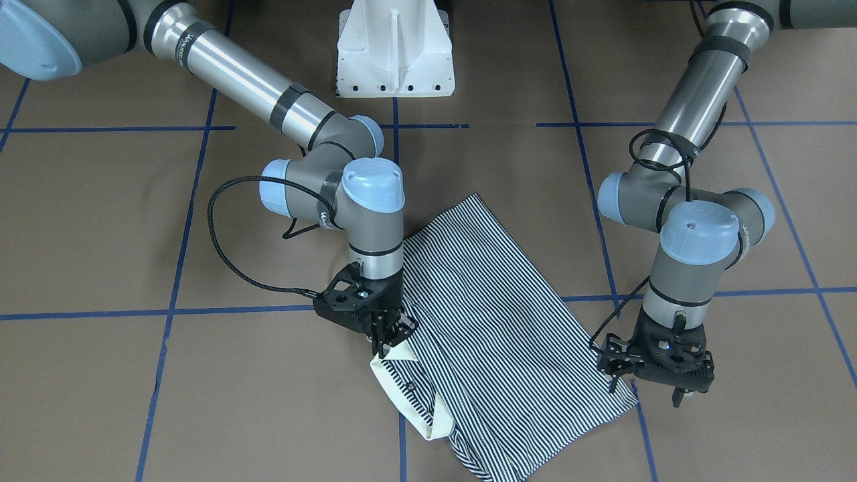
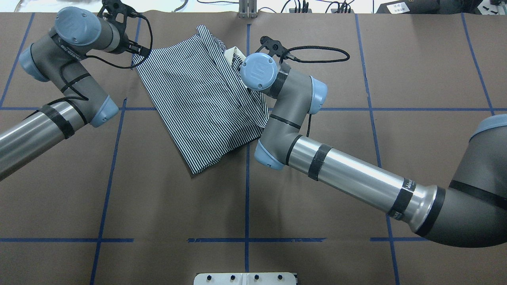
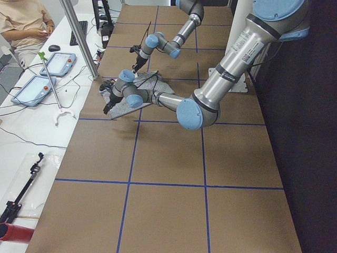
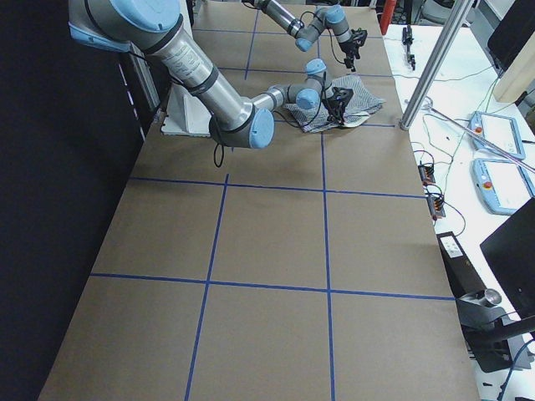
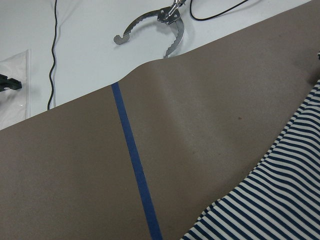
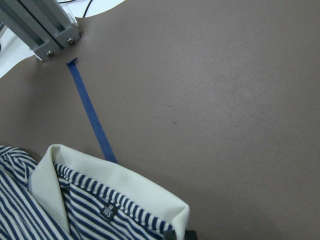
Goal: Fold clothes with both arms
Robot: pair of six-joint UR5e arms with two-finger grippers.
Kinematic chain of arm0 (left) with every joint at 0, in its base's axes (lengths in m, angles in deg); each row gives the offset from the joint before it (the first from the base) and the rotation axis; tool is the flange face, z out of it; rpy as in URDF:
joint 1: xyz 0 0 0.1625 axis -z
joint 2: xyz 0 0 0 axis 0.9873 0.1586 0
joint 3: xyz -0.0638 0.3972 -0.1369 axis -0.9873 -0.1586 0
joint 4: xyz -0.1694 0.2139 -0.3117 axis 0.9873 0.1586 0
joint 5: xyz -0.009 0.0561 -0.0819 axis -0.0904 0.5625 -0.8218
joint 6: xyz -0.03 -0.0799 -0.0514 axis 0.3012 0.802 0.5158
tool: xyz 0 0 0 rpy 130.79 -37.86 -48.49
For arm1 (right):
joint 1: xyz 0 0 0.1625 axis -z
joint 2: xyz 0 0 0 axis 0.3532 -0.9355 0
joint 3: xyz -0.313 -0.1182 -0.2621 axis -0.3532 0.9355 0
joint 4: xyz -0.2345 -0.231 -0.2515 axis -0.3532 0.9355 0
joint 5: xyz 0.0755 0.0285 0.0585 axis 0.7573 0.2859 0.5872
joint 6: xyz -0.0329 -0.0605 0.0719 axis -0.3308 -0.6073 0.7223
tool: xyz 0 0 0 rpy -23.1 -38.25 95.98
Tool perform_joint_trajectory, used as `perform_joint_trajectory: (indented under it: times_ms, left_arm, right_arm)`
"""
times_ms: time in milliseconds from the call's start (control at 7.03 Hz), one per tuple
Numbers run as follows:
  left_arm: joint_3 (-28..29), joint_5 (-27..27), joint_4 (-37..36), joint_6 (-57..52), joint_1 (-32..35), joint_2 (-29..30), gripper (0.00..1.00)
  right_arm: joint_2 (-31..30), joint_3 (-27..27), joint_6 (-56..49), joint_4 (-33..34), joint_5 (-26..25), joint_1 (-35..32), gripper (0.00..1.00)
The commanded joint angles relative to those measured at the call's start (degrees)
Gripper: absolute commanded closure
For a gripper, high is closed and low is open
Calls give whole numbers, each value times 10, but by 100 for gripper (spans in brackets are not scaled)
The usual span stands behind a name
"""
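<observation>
The right fingers (image 1: pixel 383 341) appear closed on the near edge of the white collar (image 1: pixel 402 385). The right wrist view supports this reading: a dark fingertip sits directly at the collar's corner. The left fingers (image 1: pixel 677 396) stand apart and grip nothing. They hover just beside the striped corner of the polo shirt (image 1: pixel 482 301) on the side opposite the collar. No fingers show in the left wrist view, only the shirt's edge on bare paper.

The polo shirt lies flat on the table (image 1: pixel 134 375), against the far edge from the robot. It sits near that edge's middle, a little toward the robot's left, and askew to the blue tape lines (image 2: pixel 247 190). The collar points to the far edge and the robot's right, and the hem is folded up near the collar.

Assessment of progress:
- The garment already forms a rough oblong, with no sleeve spread out to the side. A first crosswise fold, hem toward collar, therefore seems done.
- Loose cloth is bunched beside the collar, so that fold is not neat.
- The body is at about half length. The side-to-side folds remain.
- Only one end is held. The left fingers must close on their corner before a two-arm fold can proceed.
</observation>
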Motion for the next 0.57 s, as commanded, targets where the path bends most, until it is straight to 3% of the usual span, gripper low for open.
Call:
perform_joint_trajectory:
  times_ms: [0,142,285,427]
  left_arm:
    - [-6,0,0,2,0,0,0]
    - [-14,0,0,2,-2,0,0]
    - [-22,0,0,3,-3,-5,0]
    - [-23,0,0,3,-4,-5,0]
  right_arm:
    - [-117,-142,0,1,-1,8,100]
    - [-193,-234,0,1,-5,24,100]
    - [-244,-293,1,1,-26,53,100]
    - [-267,-317,2,0,-63,81,100]
